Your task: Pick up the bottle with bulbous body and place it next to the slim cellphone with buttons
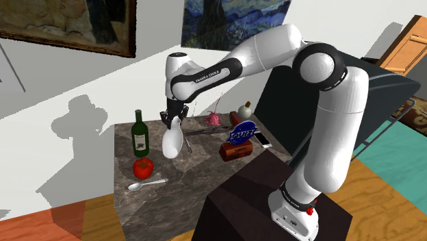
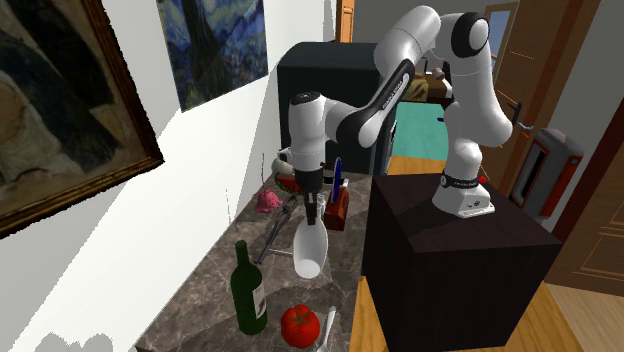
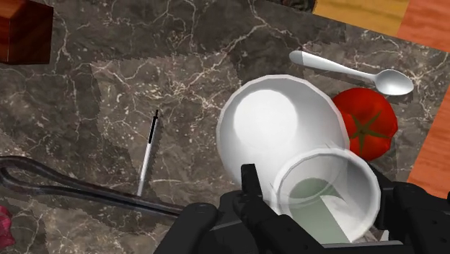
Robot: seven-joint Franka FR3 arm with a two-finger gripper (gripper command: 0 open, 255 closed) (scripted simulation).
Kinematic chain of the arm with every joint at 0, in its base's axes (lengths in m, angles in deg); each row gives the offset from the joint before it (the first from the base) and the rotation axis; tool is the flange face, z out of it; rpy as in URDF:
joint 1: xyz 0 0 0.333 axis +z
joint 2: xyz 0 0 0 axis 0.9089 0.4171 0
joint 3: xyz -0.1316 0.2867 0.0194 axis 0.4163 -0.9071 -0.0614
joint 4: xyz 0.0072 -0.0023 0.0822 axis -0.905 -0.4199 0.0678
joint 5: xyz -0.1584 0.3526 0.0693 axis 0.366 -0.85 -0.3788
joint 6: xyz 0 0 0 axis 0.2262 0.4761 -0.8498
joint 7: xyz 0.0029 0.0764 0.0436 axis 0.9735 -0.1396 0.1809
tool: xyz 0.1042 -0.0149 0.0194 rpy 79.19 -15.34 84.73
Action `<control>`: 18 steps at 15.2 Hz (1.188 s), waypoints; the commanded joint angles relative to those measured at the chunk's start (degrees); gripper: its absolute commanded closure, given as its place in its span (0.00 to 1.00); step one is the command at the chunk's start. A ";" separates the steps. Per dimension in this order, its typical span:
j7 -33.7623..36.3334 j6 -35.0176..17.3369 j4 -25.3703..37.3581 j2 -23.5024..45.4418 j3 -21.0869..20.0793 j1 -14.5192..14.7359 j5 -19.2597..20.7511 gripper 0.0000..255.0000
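Note:
A white bottle with a bulbous body hangs neck-up just above the dark marble table, and my black gripper is shut on its neck. From the second exterior view the bottle hangs below the gripper, near the table's middle. In the wrist view the fingers clasp the open neck of the bottle. The slim white cellphone lies at the table's corner towards the shoulder view's right, well apart from the bottle.
A green wine bottle, a tomato and a spoon lie to the shoulder view's left of the bottle. Tongs, a pink object, a brown box with a blue sign lie between bottle and phone. A pen lies below.

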 commanded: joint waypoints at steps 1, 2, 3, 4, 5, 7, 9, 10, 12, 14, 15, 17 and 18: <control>-0.15 1.31 0.46 -0.89 -0.17 -0.07 -0.33 1.00; -0.24 1.94 0.69 -1.31 -0.24 -0.12 -0.49 1.00; -0.34 2.57 0.92 -1.73 -0.31 -0.17 -0.64 1.00; -0.43 3.21 1.17 -2.13 -0.38 -0.22 -0.79 1.00; -0.53 3.85 1.43 -2.53 -0.44 -0.26 -0.94 1.00; -0.70 5.14 1.99 -3.29 -0.55 -0.34 -1.22 1.00; -0.87 6.45 2.60 -4.01 -0.66 -0.41 -1.49 1.00; -0.95 7.11 2.93 -4.36 -0.70 -0.45 -1.62 1.00; -1.11 8.44 3.62 -5.03 -0.79 -0.51 -1.87 1.00; -1.25 9.78 4.37 -5.65 -0.87 -0.56 -2.10 1.00; -1.32 10.46 4.76 -5.95 -0.91 -0.58 -2.21 1.00; -1.45 11.82 5.59 -6.51 -0.97 -0.63 -2.42 1.00; -1.51 12.50 6.02 -6.77 -1.01 -0.64 -2.52 1.00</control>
